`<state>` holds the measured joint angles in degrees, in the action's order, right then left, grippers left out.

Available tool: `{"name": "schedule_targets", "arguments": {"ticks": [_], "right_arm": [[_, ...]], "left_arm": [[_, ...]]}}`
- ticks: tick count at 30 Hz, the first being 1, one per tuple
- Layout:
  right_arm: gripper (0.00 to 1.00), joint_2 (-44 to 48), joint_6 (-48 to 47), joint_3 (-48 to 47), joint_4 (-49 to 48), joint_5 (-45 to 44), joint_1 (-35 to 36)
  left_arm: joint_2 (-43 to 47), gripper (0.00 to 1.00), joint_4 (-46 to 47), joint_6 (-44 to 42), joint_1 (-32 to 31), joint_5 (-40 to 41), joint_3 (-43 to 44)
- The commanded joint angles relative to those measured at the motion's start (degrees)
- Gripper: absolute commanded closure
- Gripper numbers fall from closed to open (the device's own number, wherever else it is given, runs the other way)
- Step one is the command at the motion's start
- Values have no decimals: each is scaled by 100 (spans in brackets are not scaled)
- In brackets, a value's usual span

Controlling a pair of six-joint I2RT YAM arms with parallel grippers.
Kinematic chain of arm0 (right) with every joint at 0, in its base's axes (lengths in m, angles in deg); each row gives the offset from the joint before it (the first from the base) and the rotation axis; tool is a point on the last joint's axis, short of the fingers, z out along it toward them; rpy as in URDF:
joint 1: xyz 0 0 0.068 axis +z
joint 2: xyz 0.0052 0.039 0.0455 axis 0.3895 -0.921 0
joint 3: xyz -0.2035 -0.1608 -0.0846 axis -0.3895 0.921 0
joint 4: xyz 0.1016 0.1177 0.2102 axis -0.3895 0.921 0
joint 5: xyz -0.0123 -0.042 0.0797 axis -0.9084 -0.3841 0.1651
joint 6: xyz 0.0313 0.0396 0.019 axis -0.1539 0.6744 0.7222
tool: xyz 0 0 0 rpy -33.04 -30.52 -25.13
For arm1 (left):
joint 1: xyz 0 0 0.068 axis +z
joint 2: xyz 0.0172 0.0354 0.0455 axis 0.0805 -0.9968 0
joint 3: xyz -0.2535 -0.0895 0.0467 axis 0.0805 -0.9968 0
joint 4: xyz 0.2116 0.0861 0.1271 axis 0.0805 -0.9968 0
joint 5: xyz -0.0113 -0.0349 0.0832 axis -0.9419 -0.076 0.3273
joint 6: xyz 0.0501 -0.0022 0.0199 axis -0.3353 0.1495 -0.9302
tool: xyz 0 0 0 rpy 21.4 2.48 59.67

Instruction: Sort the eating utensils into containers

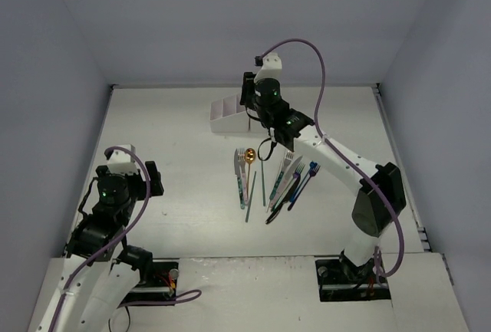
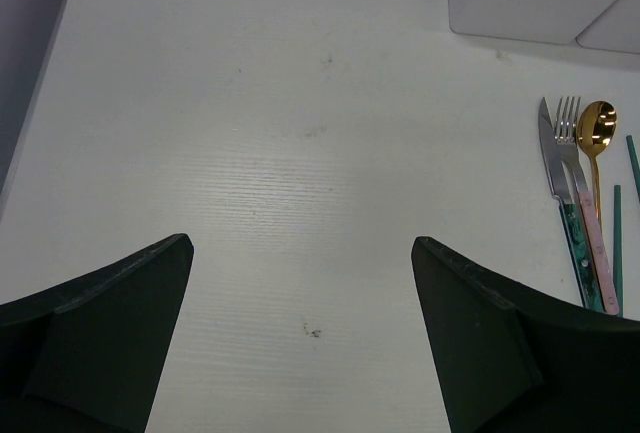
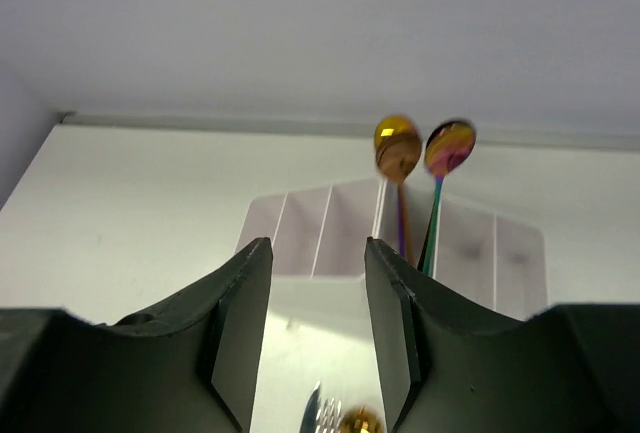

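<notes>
The white organiser box [image 1: 229, 115] stands at the back of the table. In the right wrist view, a gold spoon [image 3: 397, 148] and a rainbow-tinted spoon [image 3: 450, 145] stand upright in one compartment of the box [image 3: 330, 243]. My right gripper [image 3: 318, 245] hovers in front of the box, open with nothing between its fingers. A knife [image 2: 560, 188], a fork [image 2: 575, 153], a gold spoon [image 2: 597, 128] and teal chopsticks [image 2: 617, 243] lie side by side on the table. More forks and dark utensils [image 1: 290, 182] lie to their right. My left gripper [image 2: 300, 240] is open and empty above bare table.
Grey walls close the table on the left, back and right. The right arm [image 1: 345, 167] reaches diagonally over the right-hand utensil cluster. The left arm [image 1: 107, 209] stays near its base at the front left.
</notes>
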<state>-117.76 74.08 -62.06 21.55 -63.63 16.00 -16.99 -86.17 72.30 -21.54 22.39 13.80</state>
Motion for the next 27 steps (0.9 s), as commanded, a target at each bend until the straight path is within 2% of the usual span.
{"name": "schedule_targets", "arguments": {"ticks": [1, 7, 16, 27], "right_arm": [[60, 176, 1147, 271, 1609, 93, 115], [61, -51, 1780, 909, 2096, 583, 236], [73, -628, 2272, 1204, 2171, 452, 432], [76, -1196, 2511, 1204, 2154, 400, 494]], "left_arm": [[-16, 10, 347, -72, -21, 5, 64], [-15, 10, 337, -71, -21, 14, 55], [-34, 10, 320, -63, -21, 31, 55], [-68, 10, 321, -54, -30, 14, 55]]}}
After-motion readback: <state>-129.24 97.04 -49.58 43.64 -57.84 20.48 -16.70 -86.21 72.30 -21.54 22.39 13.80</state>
